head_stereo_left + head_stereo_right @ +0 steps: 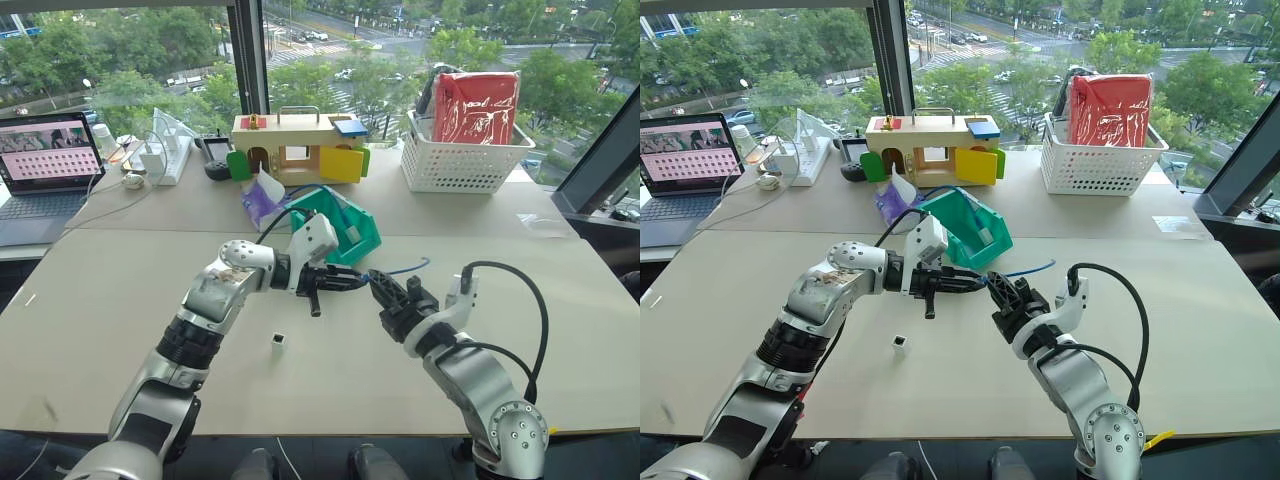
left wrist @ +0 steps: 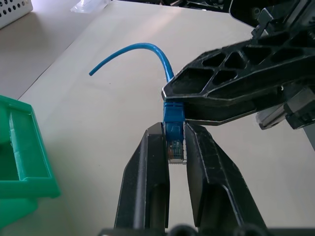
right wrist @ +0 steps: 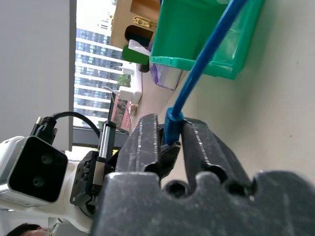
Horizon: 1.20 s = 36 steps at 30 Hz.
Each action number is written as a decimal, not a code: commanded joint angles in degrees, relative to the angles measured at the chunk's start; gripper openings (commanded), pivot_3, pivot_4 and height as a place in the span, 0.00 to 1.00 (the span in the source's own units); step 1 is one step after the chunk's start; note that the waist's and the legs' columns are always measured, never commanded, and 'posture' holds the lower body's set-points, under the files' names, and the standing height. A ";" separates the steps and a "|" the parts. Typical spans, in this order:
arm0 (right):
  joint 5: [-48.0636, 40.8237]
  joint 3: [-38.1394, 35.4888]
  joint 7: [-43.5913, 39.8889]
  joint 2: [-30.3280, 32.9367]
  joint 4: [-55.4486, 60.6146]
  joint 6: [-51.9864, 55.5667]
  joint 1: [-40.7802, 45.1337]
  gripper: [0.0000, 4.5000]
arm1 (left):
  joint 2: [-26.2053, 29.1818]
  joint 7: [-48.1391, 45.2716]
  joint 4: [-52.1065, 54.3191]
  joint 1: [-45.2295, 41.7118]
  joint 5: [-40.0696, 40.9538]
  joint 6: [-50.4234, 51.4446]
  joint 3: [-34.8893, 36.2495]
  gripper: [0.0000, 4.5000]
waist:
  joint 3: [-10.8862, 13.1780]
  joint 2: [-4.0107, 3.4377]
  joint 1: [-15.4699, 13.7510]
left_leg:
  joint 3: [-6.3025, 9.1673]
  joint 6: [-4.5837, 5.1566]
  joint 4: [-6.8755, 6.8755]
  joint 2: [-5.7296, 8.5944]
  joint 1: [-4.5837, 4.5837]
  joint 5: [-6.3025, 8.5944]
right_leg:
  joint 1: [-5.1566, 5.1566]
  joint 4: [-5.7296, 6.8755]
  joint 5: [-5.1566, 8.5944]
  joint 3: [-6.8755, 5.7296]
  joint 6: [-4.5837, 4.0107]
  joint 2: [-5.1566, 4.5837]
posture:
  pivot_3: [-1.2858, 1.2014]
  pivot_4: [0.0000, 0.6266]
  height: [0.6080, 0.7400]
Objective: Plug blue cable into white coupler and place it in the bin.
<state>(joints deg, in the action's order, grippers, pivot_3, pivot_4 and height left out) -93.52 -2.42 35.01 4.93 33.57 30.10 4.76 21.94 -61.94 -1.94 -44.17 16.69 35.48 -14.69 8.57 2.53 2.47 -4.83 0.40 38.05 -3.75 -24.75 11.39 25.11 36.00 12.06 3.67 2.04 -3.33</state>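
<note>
The thin bright-blue cable (image 2: 147,49) with its small clear plug (image 2: 175,147) hangs in the air above the desk (image 1: 120,310), and I have it at the plug end in both end effectors at once. My left end effector (image 2: 175,150) is clamped on the clear plug and its blue boot, while my right end effector (image 3: 170,135) is closed on the cord just behind that boot; the free tail arcs to the right, away from the teal-green plastic bin (image 1: 345,225) with the cut-away front, which stands just behind my two hands. The tiny white cube-shaped coupler (image 1: 278,342) with its dark socket sits alone on the desk, nearer to me and below my left forearm, untouched and well apart from the plug. So I judge the step in hand to be a regrasp of the cable between my hands, with plugging not yet begun. The next move, I think, calls for one hand to let go and fetch the coupler, then for a careful line-up of plug and socket; the coupler is small and light and may slide or tip when pinched. My left arm reaches across with the wrist bent toward my right; my right forearm comes up from the near edge and points forward and to my left, roughly level.
</note>
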 commanded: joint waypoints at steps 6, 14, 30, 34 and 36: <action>-0.95 0.18 -1.74 0.42 2.33 -1.65 0.55 0.00 | 2.36 -2.21 1.74 -0.79 4.72 2.17 3.25 0.59 | 0.00 0.00 0.13 | 0.00 0.00 0.00 -0.01 0.00 0.00 | 0.00 0.01 0.00 0.00 0.00 0.01 | 0.52 0.24 0.94; -2.11 -0.84 -4.25 2.54 -2.12 -0.67 4.42 0.00 | 16.37 -4.93 -3.19 3.63 10.96 3.27 19.04 0.99 | 0.01 -0.02 0.88 | 0.03 0.00 -0.01 -0.09 0.06 0.00 | 0.03 0.07 0.04 -0.01 -0.08 0.08 | 0.52 0.24 0.94; 5.28 -1.88 -22.66 19.14 -23.73 15.11 21.80 0.00 | 4.68 20.00 40.53 56.85 15.33 0.14 36.31 0.99 | 0.02 0.02 -0.05 | -0.32 0.00 -0.09 -0.10 0.11 0.02 | -0.01 -0.02 0.08 0.04 -0.12 -0.10 | 0.52 0.24 0.94; 6.69 -2.18 -23.72 18.41 -24.95 16.74 23.05 0.00 | -2.52 27.40 45.84 64.88 10.19 -3.45 28.52 0.99 | 0.00 0.02 -0.55 | -0.41 0.01 -0.09 -0.05 0.13 0.00 | -0.03 0.06 0.07 -0.03 -0.14 -0.08 | 0.52 0.24 0.94; 7.06 -2.50 -23.82 18.16 -25.04 17.33 23.22 0.00 | -3.51 29.73 46.77 65.89 8.73 -3.79 26.08 0.99 | 0.00 0.03 -0.64 | -0.44 0.01 -0.09 -0.05 0.15 0.00 | -0.07 0.05 0.10 -0.01 -0.19 -0.09 | 0.52 0.24 0.94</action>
<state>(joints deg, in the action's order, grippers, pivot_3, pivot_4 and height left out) -86.63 -3.22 12.34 23.33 7.72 46.65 26.72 18.54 -34.45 41.62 21.89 26.82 33.72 12.85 8.57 2.56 1.82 -5.27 0.40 37.96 -3.79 -24.61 11.39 25.04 36.05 12.19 3.66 1.80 -3.42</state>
